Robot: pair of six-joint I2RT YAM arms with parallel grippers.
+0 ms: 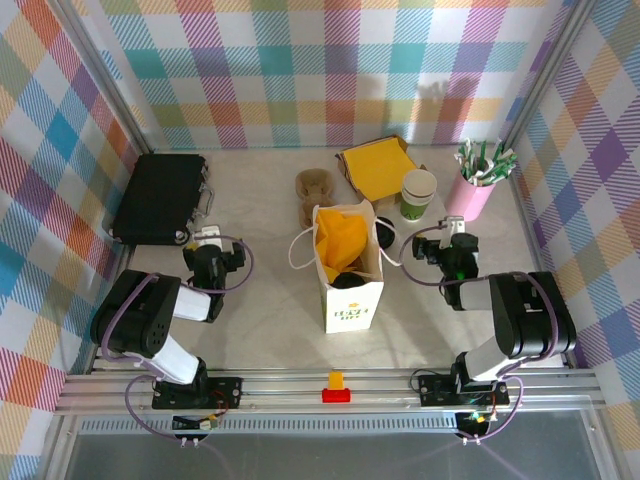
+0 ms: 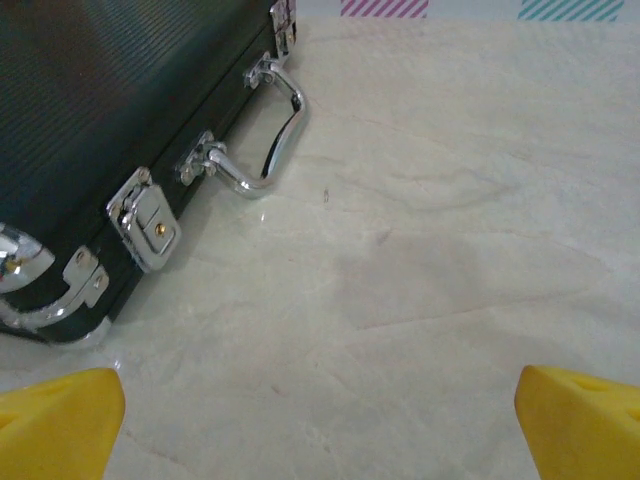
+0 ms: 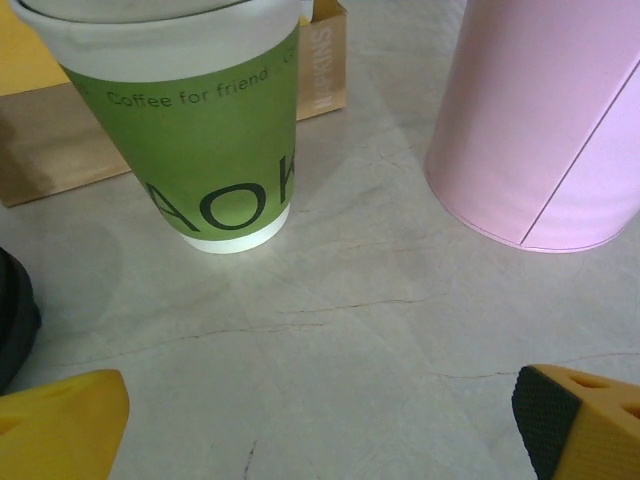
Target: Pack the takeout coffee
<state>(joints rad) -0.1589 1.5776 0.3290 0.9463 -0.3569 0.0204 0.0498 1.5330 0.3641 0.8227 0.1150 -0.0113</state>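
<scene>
Yellow fingertips (image 3: 60,430) nearest: my right jaws spread, empty (left jaws spread too, by black case (image 2: 80,110)). Green cup (image 3: 205,150) ahead, pink tub (image 3: 545,130) beside it.

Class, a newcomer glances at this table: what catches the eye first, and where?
A white paper bag stuffed with bright yellow tissue stands upright mid-table. A black case with chrome latches lies back left; a pink tub of green-and-white sticks stands back right, a green-and-cream cup beside it.
</scene>
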